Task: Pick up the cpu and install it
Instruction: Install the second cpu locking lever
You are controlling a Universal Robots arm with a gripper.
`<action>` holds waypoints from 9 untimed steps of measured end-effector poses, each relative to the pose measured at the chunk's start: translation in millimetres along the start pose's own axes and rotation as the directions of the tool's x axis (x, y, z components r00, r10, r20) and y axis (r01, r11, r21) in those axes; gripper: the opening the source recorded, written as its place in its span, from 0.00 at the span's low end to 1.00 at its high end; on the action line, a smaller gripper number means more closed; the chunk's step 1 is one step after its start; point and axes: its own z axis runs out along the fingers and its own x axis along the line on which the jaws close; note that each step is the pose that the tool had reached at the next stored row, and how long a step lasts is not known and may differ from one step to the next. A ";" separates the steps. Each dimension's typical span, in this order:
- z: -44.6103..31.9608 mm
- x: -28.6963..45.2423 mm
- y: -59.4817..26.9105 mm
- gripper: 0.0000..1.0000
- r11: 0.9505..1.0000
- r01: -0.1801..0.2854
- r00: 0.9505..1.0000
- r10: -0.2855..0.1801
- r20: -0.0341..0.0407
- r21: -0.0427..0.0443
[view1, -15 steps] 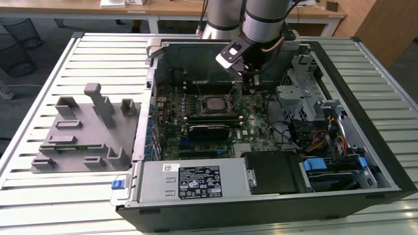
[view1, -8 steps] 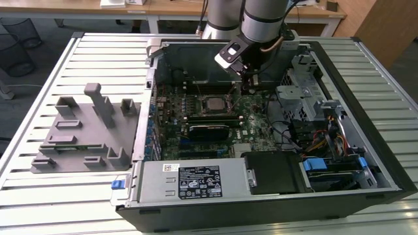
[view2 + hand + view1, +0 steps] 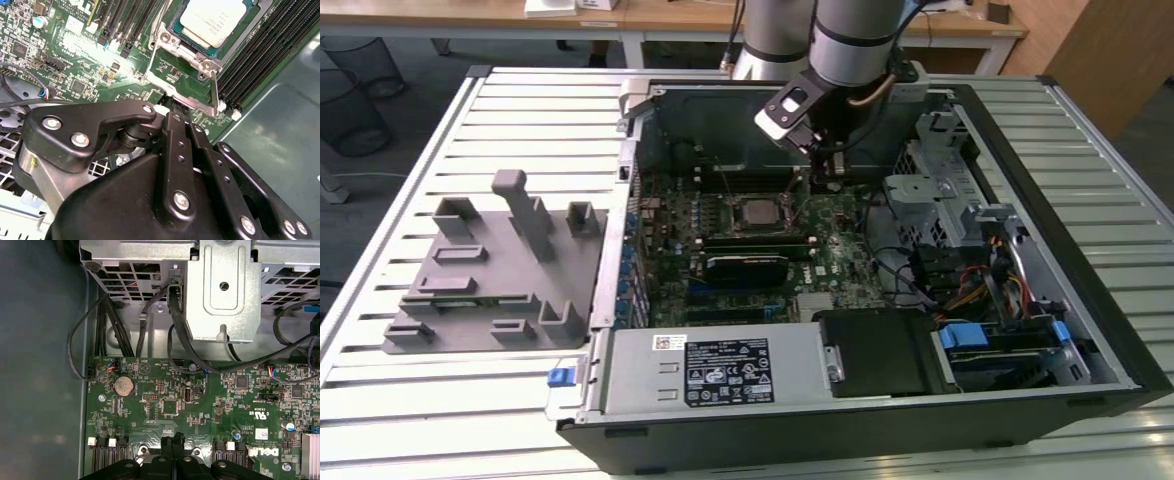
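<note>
The cpu [image 3: 217, 20], a square chip with a silver-grey top, lies flat in the black socket on the green motherboard [image 3: 80, 55]. In the exterior view the cpu [image 3: 758, 212] sits mid-board inside the open computer case. The socket's metal hold-down frame [image 3: 182, 65] stands tilted up off the chip. My gripper [image 3: 167, 109] hangs just beside the socket, at the outer end of that raised frame, its black fingers [image 3: 172, 440] pressed together. In the exterior view the gripper [image 3: 825, 182] is low over the board, to the right of the chip.
A grey plastic tray with upright blocks [image 3: 494, 265] lies on the slatted table [image 3: 400, 180] at the exterior view's left. Memory slots [image 3: 260, 55] flank the socket. Black cables [image 3: 175, 325] and a metal drive cage [image 3: 222, 290] stand close beyond the gripper.
</note>
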 end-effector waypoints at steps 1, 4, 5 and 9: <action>0.0 0.0 -0.4 0.11 1.000 0.000 1.000 0.000 0.000 0.000; 0.0 0.0 -1.2 0.11 1.000 0.000 1.000 0.000 0.000 0.000; 0.0 0.0 -1.4 0.11 1.000 0.000 1.000 0.000 0.000 0.000; 0.0 0.1 -2.6 0.11 1.000 0.000 1.000 0.000 0.000 0.000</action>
